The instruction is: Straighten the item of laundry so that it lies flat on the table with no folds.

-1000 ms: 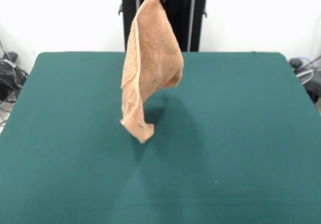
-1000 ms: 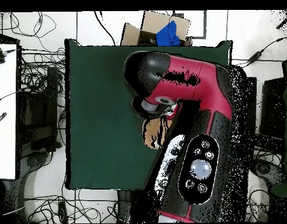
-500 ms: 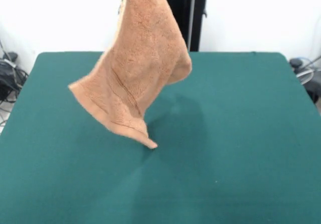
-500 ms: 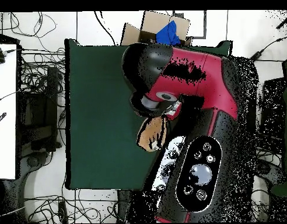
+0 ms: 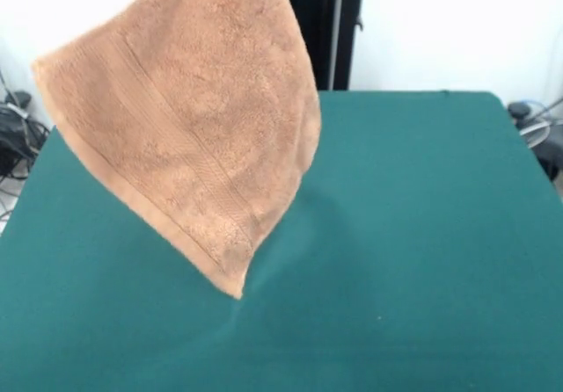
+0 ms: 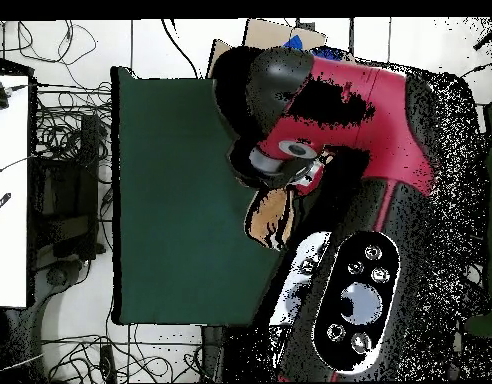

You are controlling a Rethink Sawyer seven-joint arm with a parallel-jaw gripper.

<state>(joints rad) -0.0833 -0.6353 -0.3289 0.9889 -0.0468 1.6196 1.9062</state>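
Orange-tan towel hangs spread above green table; tool hidden, grip unclear.

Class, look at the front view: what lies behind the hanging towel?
Behind the towel you can see the green table and a dark upright stand. The towel covers part of both, and whatever holds its top edge is out of frame.
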